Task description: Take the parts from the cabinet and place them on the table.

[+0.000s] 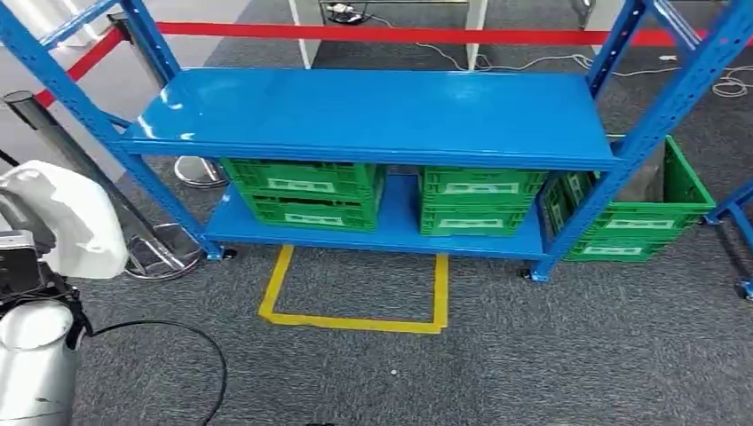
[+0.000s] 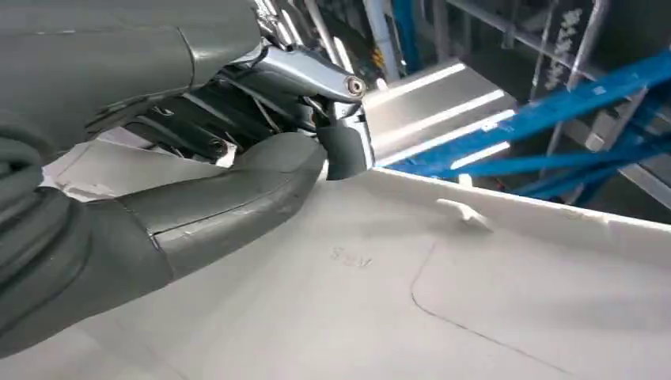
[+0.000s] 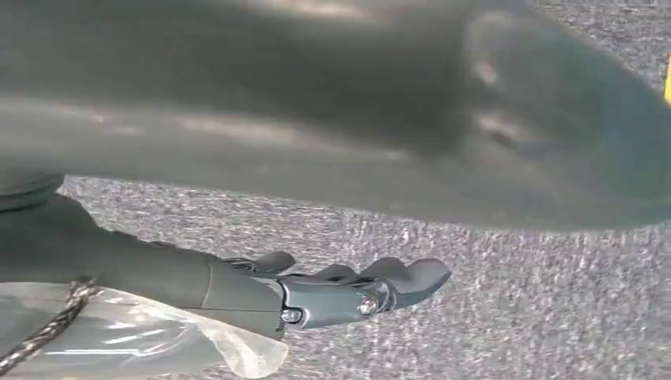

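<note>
A blue rack was observed ahead in the head view, its top shelf bare and glossy. On the lower shelf, two stacked green crates were noted at about 10 o'clock from the yellow floor marking, and a second green stack at about 1 o'clock from it. A third green stack was seen outside the rack's right post, on the grey carpet. Red barrier tape was recorded behind the rack at 12 o'clock.

The left arm was seen at the 8 o'clock corner of the head view, with a white part above it. In the left wrist view, the left hand was found clamped on this white part, the thumb laid on its flat face and the darker fingers against its edge. The part was thus held at the robot's left side, off the rack.

In the right wrist view, the right hand was seen over the carpet, fingers extended and loosely apart, nothing held in them. A clear plastic film was noted around the wrist. A large blurred grey surface was recorded across that view; its nature could not be determined.
</note>
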